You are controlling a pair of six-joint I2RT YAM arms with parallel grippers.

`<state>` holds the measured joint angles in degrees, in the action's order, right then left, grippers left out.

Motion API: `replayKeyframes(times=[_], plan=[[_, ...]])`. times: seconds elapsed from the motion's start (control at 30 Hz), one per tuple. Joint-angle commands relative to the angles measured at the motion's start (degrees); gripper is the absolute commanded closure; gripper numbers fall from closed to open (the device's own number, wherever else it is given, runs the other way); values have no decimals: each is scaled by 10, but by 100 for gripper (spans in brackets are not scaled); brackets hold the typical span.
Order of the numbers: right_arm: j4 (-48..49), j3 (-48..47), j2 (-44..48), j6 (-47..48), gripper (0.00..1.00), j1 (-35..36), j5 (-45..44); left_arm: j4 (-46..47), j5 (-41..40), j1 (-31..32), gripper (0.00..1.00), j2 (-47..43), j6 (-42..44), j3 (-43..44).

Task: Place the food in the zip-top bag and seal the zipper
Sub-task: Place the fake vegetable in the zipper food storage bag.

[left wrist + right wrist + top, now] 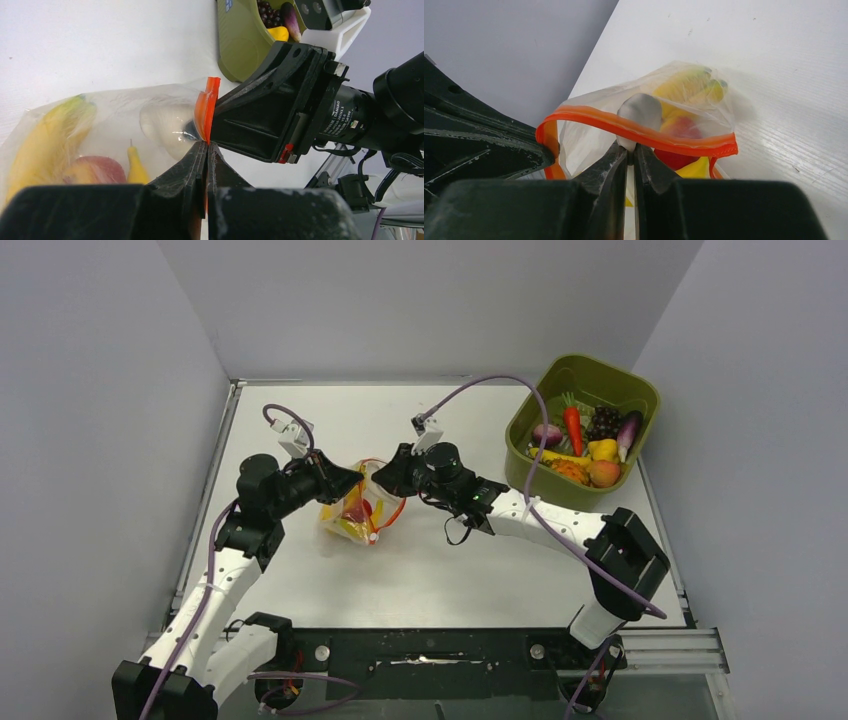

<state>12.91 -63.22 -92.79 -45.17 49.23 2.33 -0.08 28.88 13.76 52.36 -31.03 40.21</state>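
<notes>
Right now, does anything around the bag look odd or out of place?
Nothing is spilled or damaged. Only the zipper bows open in a loop at one end, though the left gripper pinches it; the zip-top bag is not sealed, with food inside.

White table (400, 580), plain grey walls (100, 390).

Left of the bin (530, 478) and well apart from it, the bag (348, 522) sits crumpled, clear and crinkly. Its zipper (664, 140), an orange-red strip along the mouth, bows into a loop, so the mouth seems partly open. Inside show a yellow banana (47, 135), a red fruit (95, 170) and a pale piece (167, 127) I can't name. In the bin lie a carrot (572, 428), an eggplant (628, 432) and a peach (603, 473).
</notes>
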Motion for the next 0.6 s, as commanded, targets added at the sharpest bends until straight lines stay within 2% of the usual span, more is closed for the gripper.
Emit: replayKeyframes(times=[0.0, 0.23, 0.4, 0.57], plan=[[73, -4, 2, -5, 94, 7, -38, 41, 5, -3, 100, -14, 5, 2], [73, -14, -19, -7, 92, 6, -45, 40, 0, -4, 100, -11, 6, 4], [63, -11, -18, 0, 83, 6, -37, 36, -5, -4, 100, -12, 9, 6], [42, -7, 5, 15, 68, 6, -40, 30, -18, -4, 100, -12, 15, 9]])
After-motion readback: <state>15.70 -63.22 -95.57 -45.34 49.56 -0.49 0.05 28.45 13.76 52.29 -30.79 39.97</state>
